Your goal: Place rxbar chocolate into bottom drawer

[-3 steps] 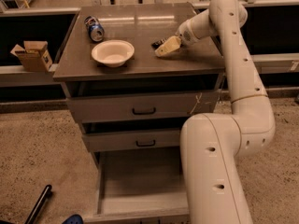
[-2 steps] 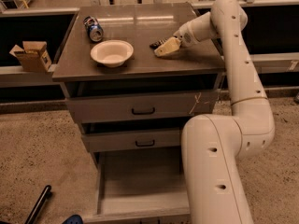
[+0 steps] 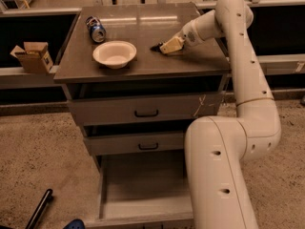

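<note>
The rxbar chocolate (image 3: 155, 47) shows only as a small dark sliver on the cabinet top, right at the tip of my gripper (image 3: 164, 46). The gripper is low over the top, right of the white bowl, reaching in from the right. The gripper covers most of the bar, and I cannot tell whether it holds it. The bottom drawer (image 3: 143, 190) is pulled out at the foot of the cabinet, and its grey floor is bare. My arm's lower link covers the drawer's right side.
A white bowl (image 3: 114, 53) and a blue soda can (image 3: 96, 29) lying on its side are on the cabinet top (image 3: 143, 23). Two upper drawers with black handles (image 3: 146, 113) are shut. A cardboard box (image 3: 33, 56) sits on a ledge to the left. A dark pole (image 3: 39, 209) lies on the floor at lower left.
The gripper has shifted slightly left along the cabinet top toward the dark bar. Bowl, can and drawers have not moved.
</note>
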Robot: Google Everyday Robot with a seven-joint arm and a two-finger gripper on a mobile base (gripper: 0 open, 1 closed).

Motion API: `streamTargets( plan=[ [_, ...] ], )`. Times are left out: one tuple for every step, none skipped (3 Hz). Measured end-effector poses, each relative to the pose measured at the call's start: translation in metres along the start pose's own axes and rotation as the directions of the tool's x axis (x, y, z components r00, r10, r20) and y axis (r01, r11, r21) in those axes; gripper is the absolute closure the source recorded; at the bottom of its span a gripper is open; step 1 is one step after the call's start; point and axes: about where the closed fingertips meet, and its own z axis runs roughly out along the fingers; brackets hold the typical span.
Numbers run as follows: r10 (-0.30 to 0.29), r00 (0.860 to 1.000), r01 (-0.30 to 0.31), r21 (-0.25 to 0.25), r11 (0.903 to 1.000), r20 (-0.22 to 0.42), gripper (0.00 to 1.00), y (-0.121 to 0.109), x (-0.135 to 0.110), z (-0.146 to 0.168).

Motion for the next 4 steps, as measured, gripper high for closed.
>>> streamTargets(
  plan=[
    [-0.049, 0.998, 0.050, -0.008, 0.9987, 0.042, 1.00, 0.006, -0.014, -0.003],
    [-0.147, 0.989, 0.147, 0.001, 0.9892, 0.005, 1.00, 0.015, -0.027, -0.005],
    [-0.258, 0.956, 0.260, 0.001, 0.9655, -0.140, 1.00, 0.024, -0.027, -0.004],
    [-0.258, 0.956, 0.261, 0.000, 0.9653, -0.138, 1.00, 0.024, -0.026, -0.003]
  ],
)
